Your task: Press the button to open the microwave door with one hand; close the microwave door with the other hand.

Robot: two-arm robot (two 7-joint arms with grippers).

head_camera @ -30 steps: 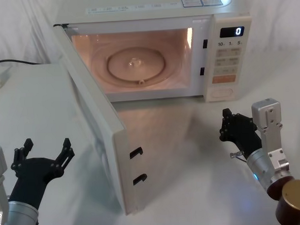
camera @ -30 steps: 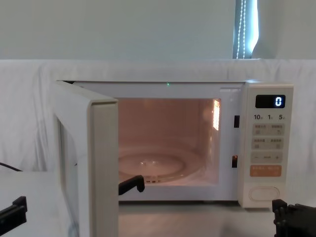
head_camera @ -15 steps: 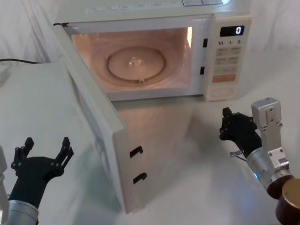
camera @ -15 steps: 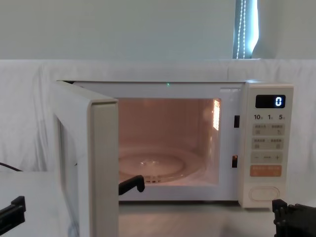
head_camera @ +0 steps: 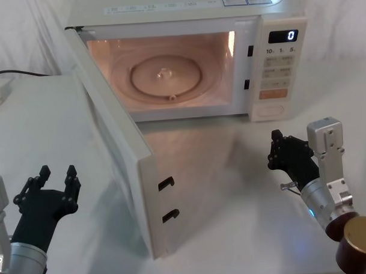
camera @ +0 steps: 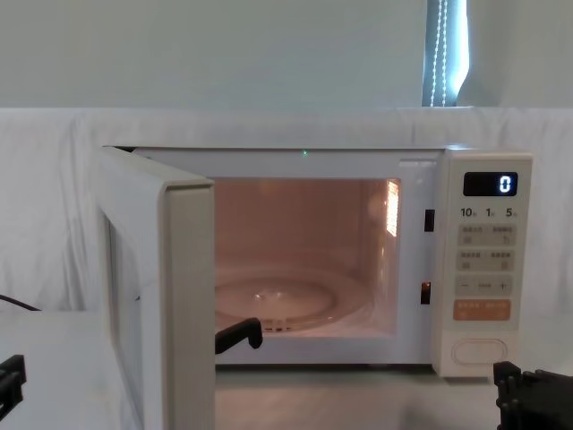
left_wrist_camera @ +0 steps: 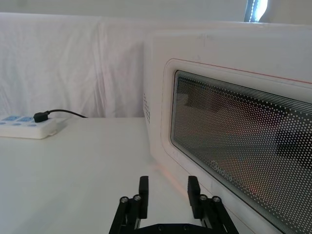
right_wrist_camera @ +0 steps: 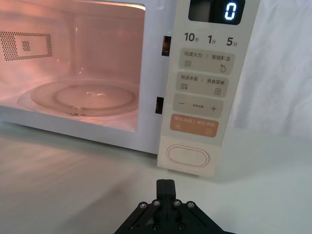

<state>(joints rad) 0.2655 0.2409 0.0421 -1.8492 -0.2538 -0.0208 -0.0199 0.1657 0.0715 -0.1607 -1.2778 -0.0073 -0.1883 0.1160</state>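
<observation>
The cream microwave [head_camera: 184, 9] stands at the back of the table with its cavity lit. Its door [head_camera: 114, 145] is swung wide open toward me, hinged on the left; its dark window [left_wrist_camera: 234, 141] faces my left side. The pill-shaped button [head_camera: 270, 112] sits at the bottom of the control strip, also seen in the right wrist view as the button [right_wrist_camera: 187, 156]. My left gripper [head_camera: 57, 174] hovers low at the front left, outside the door, its fingers [left_wrist_camera: 143, 187] parallel with a narrow gap. My right gripper [head_camera: 278, 151] is shut, a short way in front of the button and apart from it.
A glass turntable [head_camera: 164, 77] lies inside the cavity. A white power strip [left_wrist_camera: 29, 127] with a black cable [head_camera: 15, 75] lies at the far left of the table. White cloth hangs behind. Bare tabletop lies between the door's edge and my right gripper.
My left gripper's fingers have drawn closer together, from widely spread to a narrow gap. The door, the microwave and my right gripper have not moved.
</observation>
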